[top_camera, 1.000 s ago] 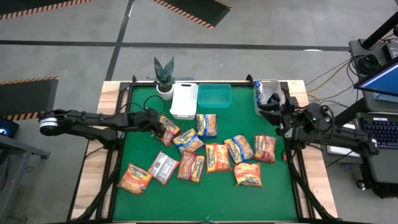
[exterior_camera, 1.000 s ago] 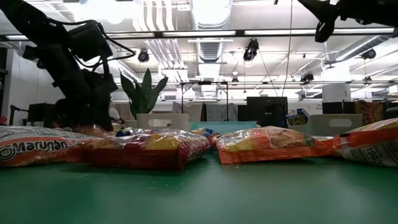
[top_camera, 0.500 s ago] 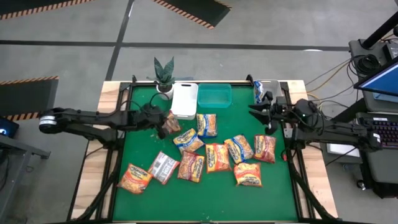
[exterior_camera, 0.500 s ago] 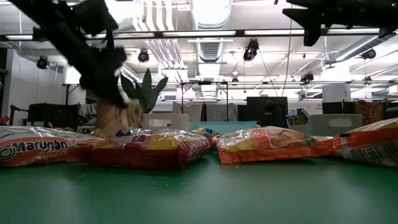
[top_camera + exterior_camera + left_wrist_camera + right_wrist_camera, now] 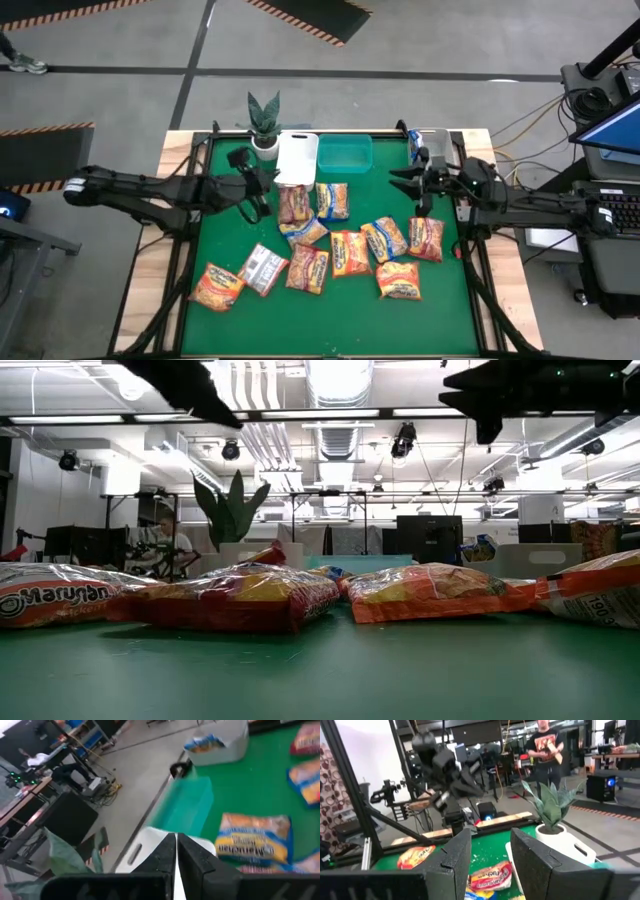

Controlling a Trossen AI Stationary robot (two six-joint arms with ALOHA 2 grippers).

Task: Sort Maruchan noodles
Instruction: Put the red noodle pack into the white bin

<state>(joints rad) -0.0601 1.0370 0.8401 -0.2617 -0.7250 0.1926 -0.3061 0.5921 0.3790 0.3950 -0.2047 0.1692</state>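
High view: green mat (image 5: pixel 230 320) on wood table, ~11 ramen packets (image 5: pixel 345 250) spread over mid/front of mat. Back edge, left to right: plant (image 5: pixel 264 118) in white pot, white bin (image 5: pixel 297 158), teal bin (image 5: pixel 345 152), grey bin (image 5: pixel 432 143) w/ a blue-marked packet inside.

Left gripper (image 5: pixel 255 203) raised above mat, just left of white bin's front edge; jaws shut, nothing between them. Left wrist view confirms: fingers (image 5: pixel 165 851) pressed together, empty, white bin below/ahead, teal bin beyond, grey bin w/ packet further off. Red-brown packet (image 5: pixel 291 203) lies on mat right by white bin's front, beside yellow-blue packet (image 5: pixel 332 200).

Right gripper (image 5: pixel 418 185) hangs over mat's right side, in front of grey bin, apart from packets below. Jaws part open, holding nothing; right wrist view shows gap between fingers (image 5: pixel 457 851), w/ plant, white bin and left arm ahead, person standing in room behind.

Low view: packets in a row across mat, both arms up at top edge, off the table; seated person in the background on the left.
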